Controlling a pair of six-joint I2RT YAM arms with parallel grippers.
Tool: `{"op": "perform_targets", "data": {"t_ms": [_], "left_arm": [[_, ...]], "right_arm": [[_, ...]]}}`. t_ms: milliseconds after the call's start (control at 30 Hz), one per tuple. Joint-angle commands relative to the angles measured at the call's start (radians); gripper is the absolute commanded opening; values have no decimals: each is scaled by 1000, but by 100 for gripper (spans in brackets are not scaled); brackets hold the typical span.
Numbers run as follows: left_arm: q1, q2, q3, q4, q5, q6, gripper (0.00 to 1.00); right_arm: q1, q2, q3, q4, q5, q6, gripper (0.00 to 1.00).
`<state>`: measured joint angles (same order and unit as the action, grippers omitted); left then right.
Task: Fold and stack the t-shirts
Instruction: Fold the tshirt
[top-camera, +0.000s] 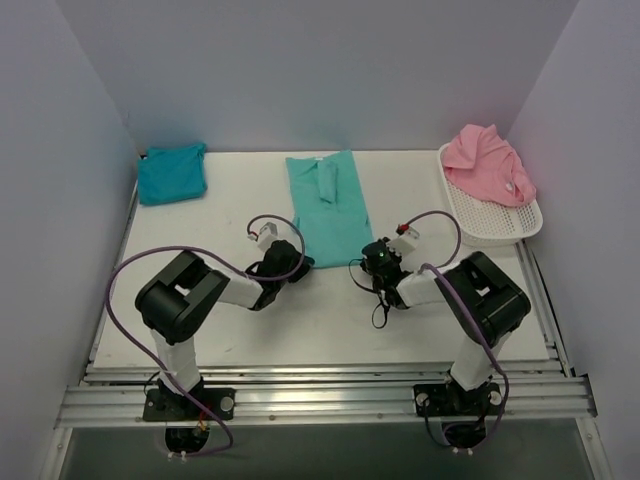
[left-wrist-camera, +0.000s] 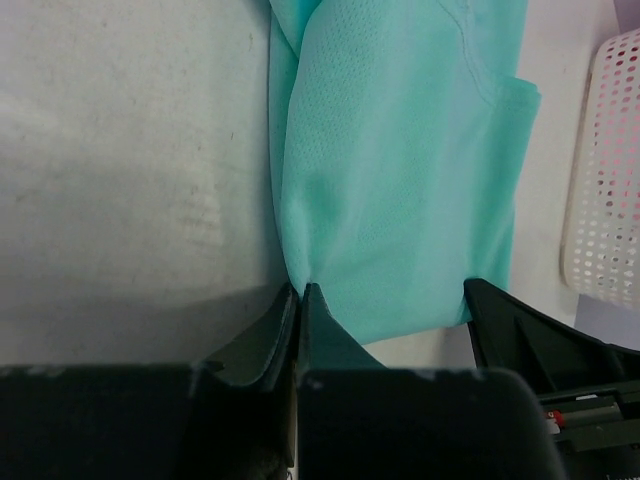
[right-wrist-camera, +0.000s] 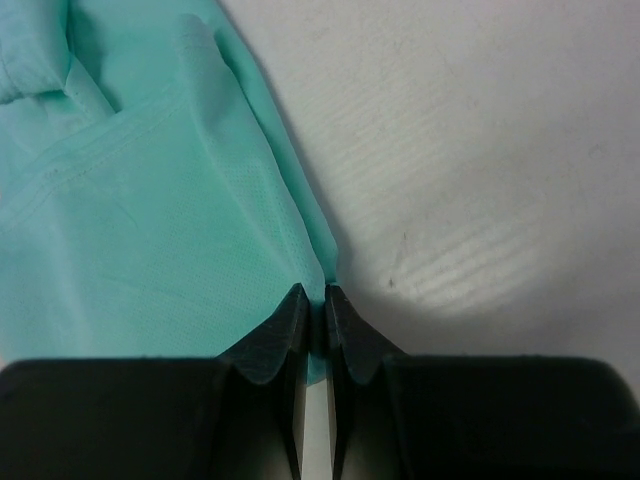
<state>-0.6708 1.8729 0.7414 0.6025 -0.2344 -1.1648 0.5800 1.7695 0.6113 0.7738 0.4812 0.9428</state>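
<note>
Left wrist: pincer (left-wrist-camera: 301, 292) clamps shirt (left-wrist-camera: 400, 180) corner.

A white plastic mesh basket (top-camera: 497, 233) stands at the far right corner of the white table (top-camera: 330, 320), close to its edge. Pale grey walls (top-camera: 320, 70) close three sides. Along the near edge run metal rails (top-camera: 330, 398), probably aluminium.

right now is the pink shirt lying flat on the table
No, the pink t-shirt lies bunched up in the far end of the white mesh basket on the right.
</note>
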Motion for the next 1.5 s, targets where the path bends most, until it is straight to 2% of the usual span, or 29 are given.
{"op": "perform_targets", "data": {"t_ms": [0,167,333,467,533,633,700,867,1133,1267,1467], "left_arm": [[-27,-105,-36,-53,-36,33,2],[-111,-297,-122,-137,-80,27,2],[-222,-500,-163,-305,-193,-7,2],[-311,-691,-188,-432,-269,-36,2],[-338,-766,-185,-472,-289,-38,3],[-342,-831,-169,-526,-331,-21,4],[-342,-844,-142,-532,-382,22,9],[-320,-781,-45,-537,-456,118,13],[-207,-605,56,-376,-359,211,13],[-112,-517,125,-354,-292,240,14],[-26,-370,222,-317,-223,276,12]], "right_arm": [[53,-111,-68,-224,16,4,0],[161,-374,-110,-392,112,65,0],[351,-632,-111,-657,247,169,0],[489,-752,-88,-873,350,299,0],[541,-781,-67,-919,402,329,0],[552,-771,-25,-972,448,349,0],[552,-751,4,-978,476,323,0],[514,-630,154,-964,592,202,0],[345,-455,269,-716,522,-73,0],[288,-361,335,-659,505,-131,0],[186,-199,432,-552,401,-183,0]]}}
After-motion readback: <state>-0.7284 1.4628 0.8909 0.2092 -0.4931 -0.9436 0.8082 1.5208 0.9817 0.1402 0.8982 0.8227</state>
